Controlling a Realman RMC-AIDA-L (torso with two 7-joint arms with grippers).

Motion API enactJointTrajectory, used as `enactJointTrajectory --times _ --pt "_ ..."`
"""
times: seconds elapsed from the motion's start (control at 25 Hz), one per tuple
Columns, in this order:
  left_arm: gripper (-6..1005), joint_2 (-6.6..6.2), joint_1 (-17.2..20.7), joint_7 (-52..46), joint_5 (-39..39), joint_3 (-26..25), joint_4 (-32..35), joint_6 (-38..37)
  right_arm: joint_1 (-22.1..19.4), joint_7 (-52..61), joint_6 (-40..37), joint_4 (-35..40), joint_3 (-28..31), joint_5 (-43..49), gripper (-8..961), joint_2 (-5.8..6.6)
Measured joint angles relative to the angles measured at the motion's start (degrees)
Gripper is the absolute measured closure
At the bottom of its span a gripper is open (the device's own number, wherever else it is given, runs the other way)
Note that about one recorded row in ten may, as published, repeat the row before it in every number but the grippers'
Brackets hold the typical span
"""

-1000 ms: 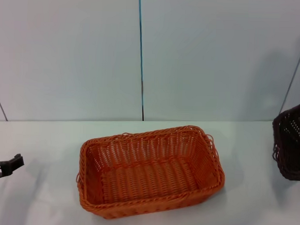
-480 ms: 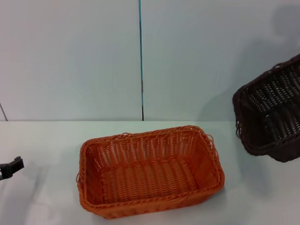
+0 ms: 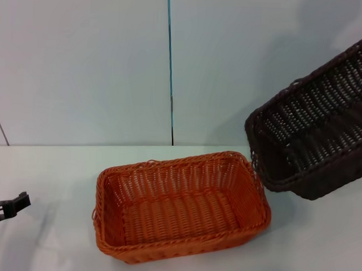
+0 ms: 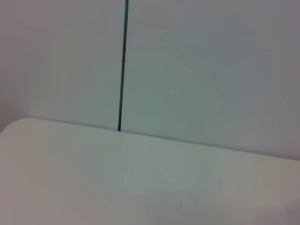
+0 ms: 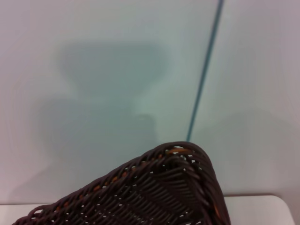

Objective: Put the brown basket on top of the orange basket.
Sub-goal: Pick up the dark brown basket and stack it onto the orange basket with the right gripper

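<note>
Brown basket is airborne at right, tilted w/ open side facing left, low corner just beside orange basket, which sits on the surface. Right gripper out of view. Left gripper low at left edge; fingers: can't tell.

Light was even and soft, with no glare; the brown basket threw a broad faint shadow on the wall, and the bench looked slightly hazy
</note>
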State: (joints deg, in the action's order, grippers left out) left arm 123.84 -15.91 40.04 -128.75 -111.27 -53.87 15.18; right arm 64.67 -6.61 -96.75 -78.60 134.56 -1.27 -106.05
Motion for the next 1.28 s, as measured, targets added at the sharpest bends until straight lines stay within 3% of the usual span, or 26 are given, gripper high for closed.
enactJointTrajectory --times 0.24,0.4,0.88,1.12,1.28 --pt "64 -0.06 -0.2 0.2 -0.2 0.1 0.0 0.0 2.2 1.3 -1.5 1.4 -1.2 0.1 786 -1.28" --pt "64 -0.53 -0.1 0.2 0.0 0.5 0.0 0.4 2.8 3.5 -3.4 0.8 -2.0 0.2 786 -1.44" --pt "64 -5.15 0.2 -0.3 3.2 5.5 1.9 0.2 4.7 7.5 -5.6 -2.5 -4.4 0.0 786 -3.95" --pt "64 -6.85 0.8 -0.3 5.2 7.5 2.2 0.1 5.6 8.1 -3.6 -1.5 -5.7 0.2 787 -6.27" --pt "64 -7.25 1.4 -0.3 6.0 7.8 2.0 0.1 5.7 8.2 -3.3 -0.8 -5.8 0.2 787 -6.74"
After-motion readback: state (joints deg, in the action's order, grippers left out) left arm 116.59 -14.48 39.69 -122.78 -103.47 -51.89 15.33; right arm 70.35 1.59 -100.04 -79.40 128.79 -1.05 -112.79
